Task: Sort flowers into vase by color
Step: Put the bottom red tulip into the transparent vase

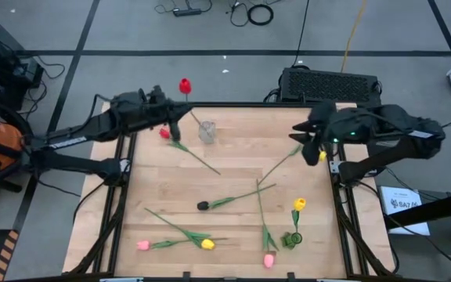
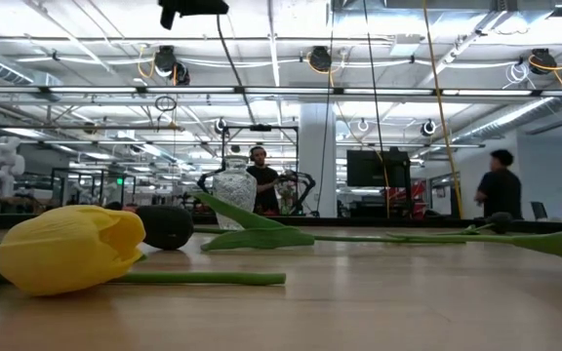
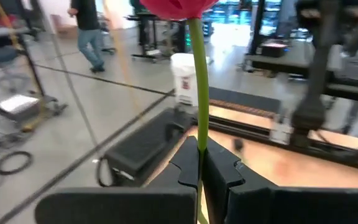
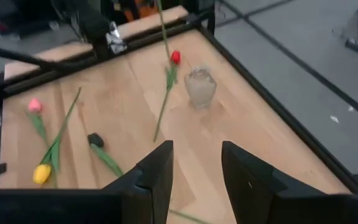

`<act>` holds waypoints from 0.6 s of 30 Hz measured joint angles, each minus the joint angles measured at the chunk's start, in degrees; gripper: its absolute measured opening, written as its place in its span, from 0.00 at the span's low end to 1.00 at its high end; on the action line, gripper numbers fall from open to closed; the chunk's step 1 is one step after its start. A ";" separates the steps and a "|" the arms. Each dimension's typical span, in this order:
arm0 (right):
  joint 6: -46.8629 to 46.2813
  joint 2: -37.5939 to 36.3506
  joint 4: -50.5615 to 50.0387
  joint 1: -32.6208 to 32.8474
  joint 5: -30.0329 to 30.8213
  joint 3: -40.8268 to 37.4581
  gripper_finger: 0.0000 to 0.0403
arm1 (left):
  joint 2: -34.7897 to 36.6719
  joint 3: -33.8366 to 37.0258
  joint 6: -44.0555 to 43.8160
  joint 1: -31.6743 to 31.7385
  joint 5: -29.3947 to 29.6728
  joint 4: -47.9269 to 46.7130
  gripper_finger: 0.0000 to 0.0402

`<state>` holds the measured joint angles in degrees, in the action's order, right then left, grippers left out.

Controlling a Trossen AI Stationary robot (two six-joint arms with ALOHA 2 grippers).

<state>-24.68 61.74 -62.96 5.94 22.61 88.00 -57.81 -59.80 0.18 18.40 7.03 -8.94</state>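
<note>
My left gripper (image 1: 178,117) hovers at the table's far left, next to the clear glass vase (image 1: 207,131), and is shut on a red tulip whose head (image 1: 185,84) sticks out over the far edge. A second red tulip (image 1: 164,133) lies on the wood by the vase. My right gripper (image 1: 308,143) hangs open over the far right side and holds nothing; a yellow tulip (image 1: 322,155) lies just beside it. In the right wrist view the vase (image 4: 200,87) and the lying red tulip (image 4: 175,57) sit ahead of the open fingers (image 4: 196,152). My left gripper (image 3: 201,152) pinches the red tulip's green stem (image 3: 199,134) between its two fingers, some way below the head. The stem runs on past the fingertips, and the red head (image 3: 179,6) stands beyond them, lifted clear. The stem's lower part shows below the gripper.
Loose tulips lie across the near half: a dark one (image 1: 203,205), a yellow one (image 1: 207,244), two pink ones (image 1: 142,245) (image 1: 268,261). A yellow tulip (image 1: 299,204) stands by a small dark green thing (image 1: 292,239). People stand in the room behind (image 2: 496,185).
</note>
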 joint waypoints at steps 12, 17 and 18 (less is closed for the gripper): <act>6.74 -20.12 37.85 -6.11 -6.54 -36.98 0.32 | -9.80 -5.58 1.66 11.60 -0.03 -4.77 0.01; 4.57 -21.77 41.72 -7.86 -10.72 -41.39 0.32 | -13.30 -5.61 1.66 12.73 -0.55 -4.71 0.01; 4.27 -21.77 41.58 -8.03 -10.70 -41.57 0.32 | -14.13 -5.61 1.64 12.74 -0.60 -4.69 0.01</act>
<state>-20.41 39.96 -21.38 -2.09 11.90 46.43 -71.93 -65.41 1.83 31.14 6.42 -13.63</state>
